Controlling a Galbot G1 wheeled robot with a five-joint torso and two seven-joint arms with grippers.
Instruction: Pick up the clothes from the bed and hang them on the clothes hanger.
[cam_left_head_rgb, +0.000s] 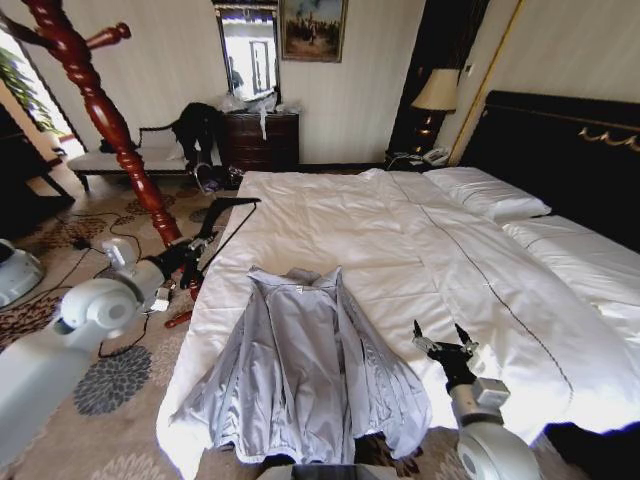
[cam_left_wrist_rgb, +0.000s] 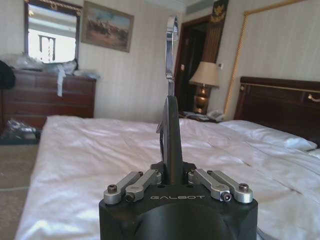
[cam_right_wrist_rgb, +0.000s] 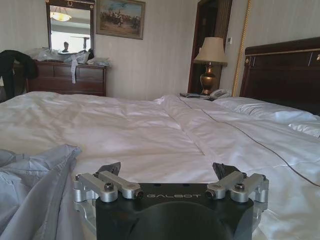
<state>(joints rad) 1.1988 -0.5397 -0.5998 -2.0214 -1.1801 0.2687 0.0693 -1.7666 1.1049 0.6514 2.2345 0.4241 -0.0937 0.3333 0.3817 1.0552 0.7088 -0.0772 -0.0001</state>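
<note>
Hovering spread wide just right of the flat grey jacket (cam_left_head_rgb: 300, 375) on the bed (cam_left_head_rgb: 420, 230), right tool (cam_left_head_rgb: 445, 345) readies pickup; left tool (cam_left_head_rgb: 192, 262) clenches a black hanger (cam_left_head_rgb: 232, 203), presumably for hanging.

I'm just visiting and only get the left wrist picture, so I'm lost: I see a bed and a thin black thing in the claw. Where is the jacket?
Observer: The grey jacket lies spread flat on the near edge of the bed, to the right of the left claw and its hanger.
Operator: And the other claw, is it holding anything?
Observer: No. The right claw is open and holds nothing, over the white sheet just right of the jacket.
</note>
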